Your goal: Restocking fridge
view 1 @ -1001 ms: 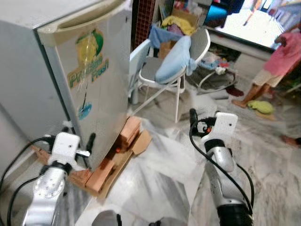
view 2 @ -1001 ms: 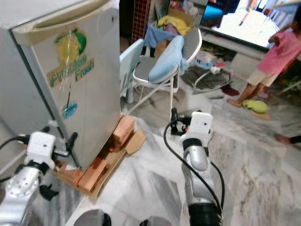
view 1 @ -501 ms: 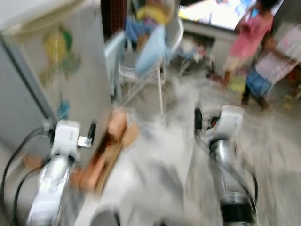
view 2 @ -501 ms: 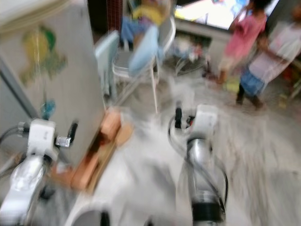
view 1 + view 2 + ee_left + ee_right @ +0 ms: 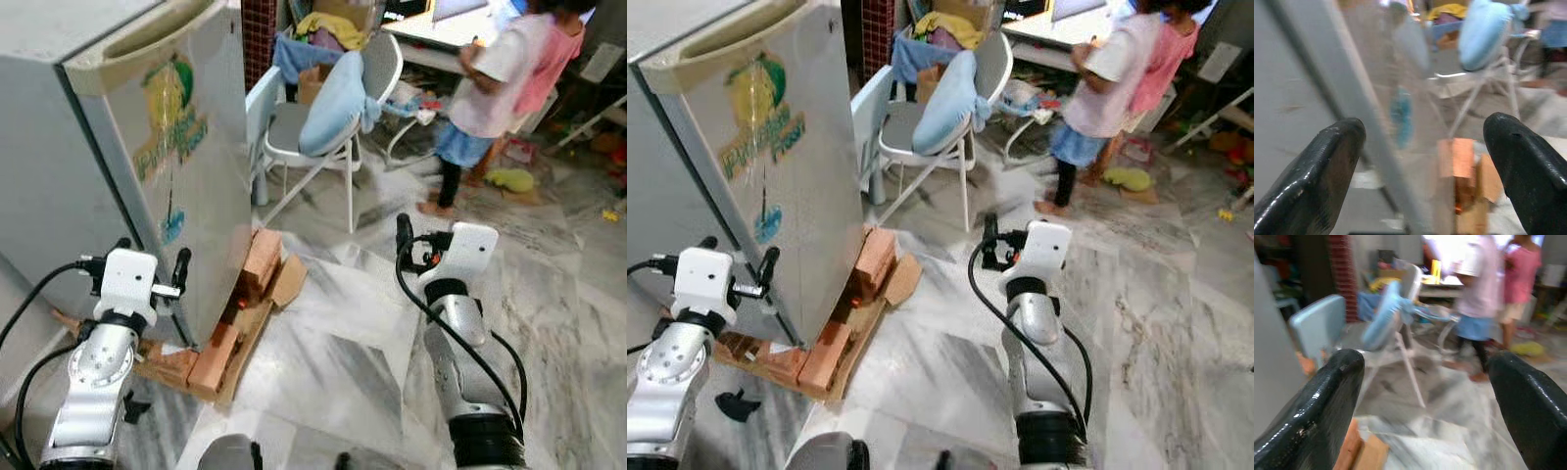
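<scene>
The grey fridge (image 5: 147, 166) stands at the left with its door shut and a green and yellow sticker on the front. My left gripper (image 5: 152, 255) is held close to the door's lower corner, open and holding nothing; in the left wrist view its fingertips (image 5: 1327, 161) stand wide apart with the fridge's front edge between them. My right gripper (image 5: 1425, 391) is held up over the marble floor to the right of the fridge, also open and empty, with one black finger (image 5: 403, 235) showing beside the white wrist block.
The fridge rests on bricks (image 5: 257, 262) and cardboard (image 5: 291, 280). Behind are a white folding chair (image 5: 338, 147) with a blue cushion and a blue plastic chair (image 5: 260, 93). Two people (image 5: 485, 88) stand at the back right. Marble floor (image 5: 333, 362) lies open ahead.
The camera swung and blurred, then settled. A second person in a white top has come into view beside the one in pink, nearer the chair. Both arms keep their pose.
</scene>
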`<state>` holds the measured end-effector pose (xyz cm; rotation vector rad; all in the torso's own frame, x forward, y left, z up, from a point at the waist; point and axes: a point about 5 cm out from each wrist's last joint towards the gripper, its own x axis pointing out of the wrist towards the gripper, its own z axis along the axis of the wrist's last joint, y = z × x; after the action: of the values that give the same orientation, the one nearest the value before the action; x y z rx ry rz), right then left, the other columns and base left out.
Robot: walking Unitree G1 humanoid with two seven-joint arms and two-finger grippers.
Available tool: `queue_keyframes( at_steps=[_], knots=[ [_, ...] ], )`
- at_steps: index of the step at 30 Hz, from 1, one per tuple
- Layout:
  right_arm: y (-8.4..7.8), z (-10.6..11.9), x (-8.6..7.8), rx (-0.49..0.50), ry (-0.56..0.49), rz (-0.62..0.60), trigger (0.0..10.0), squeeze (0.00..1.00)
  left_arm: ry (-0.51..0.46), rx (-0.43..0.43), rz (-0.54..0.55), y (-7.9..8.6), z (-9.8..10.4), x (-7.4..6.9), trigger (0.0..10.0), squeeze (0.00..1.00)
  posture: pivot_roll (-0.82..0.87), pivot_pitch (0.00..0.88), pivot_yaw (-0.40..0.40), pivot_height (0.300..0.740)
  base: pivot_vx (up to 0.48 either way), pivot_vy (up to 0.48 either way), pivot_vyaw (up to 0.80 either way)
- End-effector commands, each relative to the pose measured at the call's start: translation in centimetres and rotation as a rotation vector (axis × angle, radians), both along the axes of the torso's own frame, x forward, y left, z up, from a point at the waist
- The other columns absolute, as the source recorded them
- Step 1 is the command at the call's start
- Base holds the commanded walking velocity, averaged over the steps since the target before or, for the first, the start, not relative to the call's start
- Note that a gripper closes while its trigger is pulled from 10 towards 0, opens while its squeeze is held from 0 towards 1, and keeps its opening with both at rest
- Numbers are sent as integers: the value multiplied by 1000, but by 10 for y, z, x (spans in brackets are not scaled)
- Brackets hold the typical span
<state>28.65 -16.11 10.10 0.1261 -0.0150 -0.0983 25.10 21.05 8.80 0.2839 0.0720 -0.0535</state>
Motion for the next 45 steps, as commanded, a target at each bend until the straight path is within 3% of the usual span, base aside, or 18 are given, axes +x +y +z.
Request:
queue_keyframes(
  at_steps=[1,10,22,25,28,33,37,39,45],
  knots=[
    [-2,1,0,-2,-2,-12,10000,0,0,16,0,1,0,-1,10000,0,64,27,-101,740,0,0,0],
    [-4,-1,-3,-7,17,-9,10000,0,-17,14,-2,-4,0,10,10000,0,63,36,-120,740,0,0,-444],
    [-5,0,-9,-14,22,2,10000,0,-65,20,152,17,7,43,10000,0,35,54,-123,740,0,0,-295],
    [-5,1,-11,-14,22,3,10000,0,-60,-30,176,22,7,45,10000,0,29,56,-123,740,0,0,0],
    [-7,0,-14,-14,28,5,10000,0,-48,-45,162,22,4,41,10000,0,25,61,-124,740,0,0,0],
    [-7,-1,-16,-12,39,16,10000,0,-27,-90,90,17,-4,22,10000,0,30,66,-125,740,0,0,0],
    [-6,-2,-16,-14,50,28,10000,0,-25,-65,144,28,-7,7,10000,0,42,74,-128,740,0,0,0],
    [-5,-2,-16,-14,53,39,10000,0,-35,-52,235,44,-7,-1,10000,0,46,76,-131,740,0,0,0],
    [-4,-2,-15,-11,58,51,10000,0,-40,-41,337,63,-4,2,10000,0,41,75,-135,740,0,0,0]
  ],
)
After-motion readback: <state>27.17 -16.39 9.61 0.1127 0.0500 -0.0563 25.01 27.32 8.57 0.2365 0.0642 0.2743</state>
